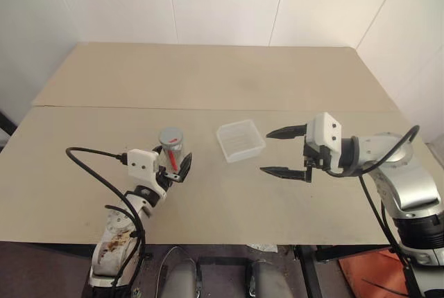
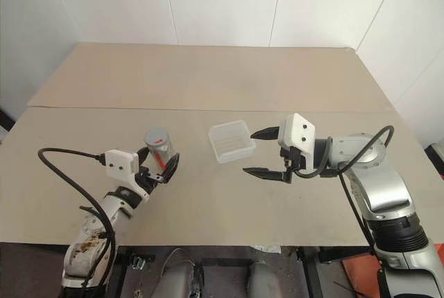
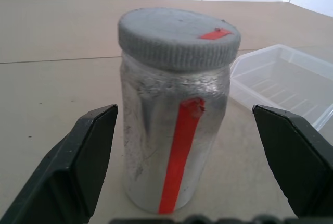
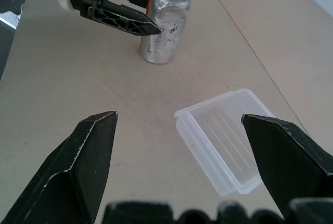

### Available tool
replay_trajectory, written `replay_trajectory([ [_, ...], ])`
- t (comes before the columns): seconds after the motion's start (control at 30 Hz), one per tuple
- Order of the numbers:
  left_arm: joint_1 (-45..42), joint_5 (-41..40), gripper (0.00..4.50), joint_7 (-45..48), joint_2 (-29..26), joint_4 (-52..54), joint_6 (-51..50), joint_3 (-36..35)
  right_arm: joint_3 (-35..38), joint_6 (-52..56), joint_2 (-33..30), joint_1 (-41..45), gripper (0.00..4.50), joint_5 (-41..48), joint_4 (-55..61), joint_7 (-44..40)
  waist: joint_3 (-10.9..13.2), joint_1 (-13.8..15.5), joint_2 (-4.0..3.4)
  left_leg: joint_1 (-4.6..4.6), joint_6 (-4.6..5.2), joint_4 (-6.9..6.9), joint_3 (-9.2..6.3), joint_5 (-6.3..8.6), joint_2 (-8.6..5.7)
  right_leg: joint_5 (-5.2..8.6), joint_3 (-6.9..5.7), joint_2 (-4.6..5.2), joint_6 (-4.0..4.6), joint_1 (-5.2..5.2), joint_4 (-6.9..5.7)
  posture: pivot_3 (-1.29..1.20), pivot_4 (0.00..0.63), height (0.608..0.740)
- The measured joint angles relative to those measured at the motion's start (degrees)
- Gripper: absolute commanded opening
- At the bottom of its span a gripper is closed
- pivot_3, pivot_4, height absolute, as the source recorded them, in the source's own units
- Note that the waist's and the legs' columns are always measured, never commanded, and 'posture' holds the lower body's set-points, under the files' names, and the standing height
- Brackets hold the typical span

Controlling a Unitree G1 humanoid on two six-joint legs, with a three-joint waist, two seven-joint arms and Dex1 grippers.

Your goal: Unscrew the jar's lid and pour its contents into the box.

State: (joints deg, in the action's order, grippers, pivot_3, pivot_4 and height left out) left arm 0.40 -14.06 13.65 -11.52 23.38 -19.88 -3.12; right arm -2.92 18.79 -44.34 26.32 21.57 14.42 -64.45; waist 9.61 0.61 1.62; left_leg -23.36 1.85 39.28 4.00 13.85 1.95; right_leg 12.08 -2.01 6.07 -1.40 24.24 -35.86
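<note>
The jar [image 1: 171, 151] stands upright on the table, silvery with a red stripe, and the grey lid [image 3: 178, 36] sits on top of it. My left gripper [image 1: 173, 159] is open with a finger on each side of the jar [image 3: 174, 135], a gap showing on both sides. The box [image 1: 240, 140] lies just right of the jar and looks bare inside. Right of the box hovers my right gripper [image 1: 266, 152], open, holding nothing and pointing left toward it. The contents are hidden inside the jar.
The tan table [image 1: 208, 76] runs far back to a white wall, with a seam across it behind the jar. A black cable [image 1: 90, 166] loops beside my left arm near the front edge.
</note>
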Motion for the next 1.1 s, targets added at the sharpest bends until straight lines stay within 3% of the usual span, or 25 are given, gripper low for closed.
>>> replay_trajectory([
  [0.4,-4.83,4.47,4.50,-3.19,2.35,-6.48,3.29,0.99,0.32,0.00,-0.01,-1.54,4.46,0.15,2.26,-0.39,0.00,0.14,0.01,-0.02,0.00,0.00,-0.01,0.00,-0.01,0.00,-0.02,0.01,0.00,-0.01,0.01,0.00,0.150,0.740],
  [0.5,-5.10,5.10,3.92,-3.49,2.92,-7.34,3.73,1.68,0.91,0.00,-0.02,-2.54,4.50,0.26,2.57,-0.36,0.00,0.11,0.01,-0.02,0.00,0.00,-0.01,0.00,-0.01,0.00,-0.02,0.01,0.00,-0.01,0.01,0.00,0.150,0.740],
  [0.7,-6.95,6.21,1.99,-4.24,3.26,-8.14,3.96,2.03,1.05,0.02,0.54,-2.69,4.50,1.00,4.01,0.50,0.00,0.07,0.01,-0.01,0.00,0.00,-0.02,0.00,-0.01,0.00,-0.02,0.00,-0.01,-0.01,0.00,0.00,0.150,0.740],
  [0.8,-7.23,6.00,1.91,-3.67,2.31,-8.12,3.88,1.79,1.04,0.22,1.74,-2.63,4.50,1.22,4.46,1.46,0.01,0.09,0.01,-0.02,0.00,0.00,-0.02,0.00,-0.01,0.00,-0.03,0.00,-0.01,0.00,-0.01,0.00,0.150,0.740],
  [0.93,-8.96,-0.73,1.91,7.20,-7.47,-7.26,0.72,-0.58,-0.37,3.30,8.54,0.08,4.50,2.59,5.47,6.10,0.01,-0.62,0.02,0.00,-0.08,0.01,-0.01,-0.05,0.10,-0.01,-0.02,-0.12,0.03,0.11,-0.17,0.00,0.150,0.740],
  [1.1,-19.28,-14.67,1.91,33.66,-25.66,-9.16,-1.91,-4.88,-3.79,11.53,17.58,10.71,4.50,3.69,4.58,14.22,0.04,-0.76,-0.02,-0.02,-0.16,0.01,-0.03,-0.10,0.09,-0.02,-0.07,-0.14,0.07,0.10,-0.17,0.00,0.150,0.740],
])
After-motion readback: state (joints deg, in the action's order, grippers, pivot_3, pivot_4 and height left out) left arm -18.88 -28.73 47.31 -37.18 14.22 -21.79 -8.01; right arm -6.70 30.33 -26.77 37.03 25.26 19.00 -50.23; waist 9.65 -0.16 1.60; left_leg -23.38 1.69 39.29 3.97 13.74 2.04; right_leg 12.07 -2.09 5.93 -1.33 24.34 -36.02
